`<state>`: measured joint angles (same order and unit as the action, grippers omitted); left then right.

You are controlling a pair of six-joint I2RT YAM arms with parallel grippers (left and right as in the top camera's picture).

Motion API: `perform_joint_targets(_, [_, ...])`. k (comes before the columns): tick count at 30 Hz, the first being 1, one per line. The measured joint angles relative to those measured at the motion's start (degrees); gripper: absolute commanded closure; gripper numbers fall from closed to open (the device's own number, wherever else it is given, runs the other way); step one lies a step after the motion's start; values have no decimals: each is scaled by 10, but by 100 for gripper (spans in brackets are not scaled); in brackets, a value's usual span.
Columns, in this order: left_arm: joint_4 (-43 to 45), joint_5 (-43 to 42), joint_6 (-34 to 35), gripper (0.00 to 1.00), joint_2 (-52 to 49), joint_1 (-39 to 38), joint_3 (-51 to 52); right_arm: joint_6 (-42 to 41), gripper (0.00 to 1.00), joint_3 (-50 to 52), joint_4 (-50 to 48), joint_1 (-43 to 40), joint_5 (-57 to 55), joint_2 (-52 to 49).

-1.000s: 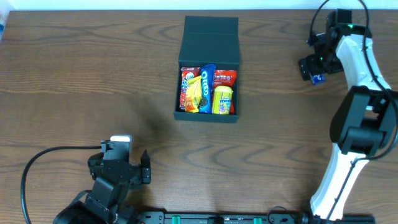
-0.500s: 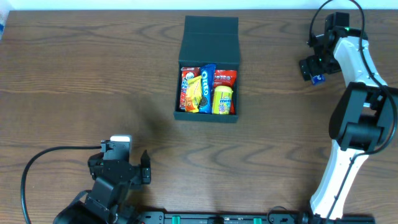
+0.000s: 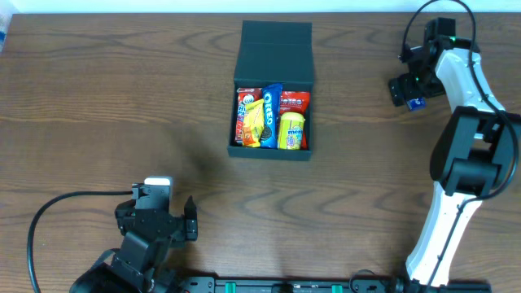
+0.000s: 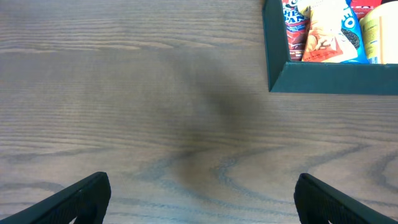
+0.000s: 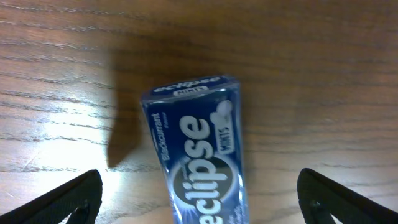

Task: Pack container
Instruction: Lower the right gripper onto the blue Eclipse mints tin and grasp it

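Note:
The container point(image 3: 271, 153), a dark teal box with its flap lid laid back, sits at the table's middle back and holds several snack packets, among them a blue Oreo pack point(image 3: 267, 114). Its near left corner point(image 4: 323, 79) shows at the upper right of the left wrist view. My left gripper point(image 3: 156, 210) rests low near the front left edge, open over bare wood point(image 4: 202, 186). My right gripper point(image 3: 405, 88) hangs at the far right, open point(image 5: 199, 186), straddling a blue Eclipse mints pack point(image 5: 196, 134) that stands on the table, fingers apart from it.
The mints pack point(image 3: 417, 103) shows as a small blue spot under the right wrist. The white right arm point(image 3: 460, 163) runs down the right side. A black cable point(image 3: 49, 212) loops at the front left. Brown wood table point(image 3: 122, 106) all round.
The right arm has shifted a little to the left. The left arm and the container have not moved.

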<state>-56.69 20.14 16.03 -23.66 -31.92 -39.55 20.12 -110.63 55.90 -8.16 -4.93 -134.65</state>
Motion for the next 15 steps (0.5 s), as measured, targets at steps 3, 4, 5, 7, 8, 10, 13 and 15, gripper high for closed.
perform_joint_targets(3, [0, 0, 0, 5, 0, 0, 0, 0, 1, 0, 0, 0, 5, -1])
perform_joint_targets(4, [0, 0, 0, 5, 0, 0, 0, 0, 1, 0, 0, 0, 5, -1])
perform_joint_targets(5, [0, 0, 0, 5, 0, 0, 0, 0, 1, 0, 0, 0, 5, -1])
perform_joint_targets(7, [0, 0, 0, 5, 0, 0, 0, 0, 1, 0, 0, 0, 7, -1])
perform_joint_targets(8, [0, 0, 0, 5, 0, 0, 0, 0, 1, 0, 0, 0, 7, -1])
perform_joint_targets(10, [0, 0, 0, 5, 0, 0, 0, -1, 1, 0, 0, 0, 8, -3])
perform_joint_targets(13, [0, 0, 0, 5, 0, 0, 0, -1, 1, 0, 0, 0, 9, -7])
perform_joint_targets(15, [0, 0, 0, 5, 0, 0, 0, -2, 1, 0, -1, 0, 9, -8])
